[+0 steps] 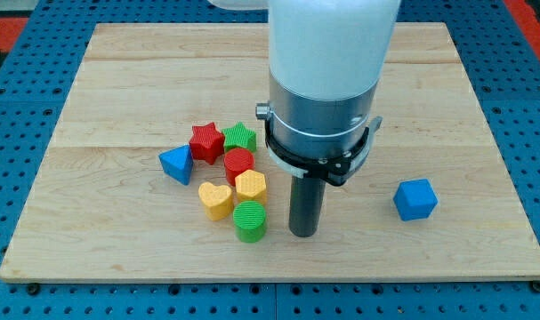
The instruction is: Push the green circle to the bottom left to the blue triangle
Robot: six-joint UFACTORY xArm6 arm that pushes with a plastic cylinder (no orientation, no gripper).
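The green circle (250, 220) stands near the view's bottom, just below a yellow hexagon (251, 186) and right of a yellow heart (216, 200). The blue triangle (176, 164) lies up and to the left of it, at the left end of the cluster. My tip (303, 231) rests on the board just right of the green circle, with a small gap between them. The arm's big white and grey body hangs above it and hides the board behind.
A red star (206, 141), a green star (240, 137) and a red circle (238, 163) sit between the blue triangle and the yellow hexagon. A blue cube (415, 199) stands alone at the view's right. The wooden board (100, 98) lies on a blue pegboard.
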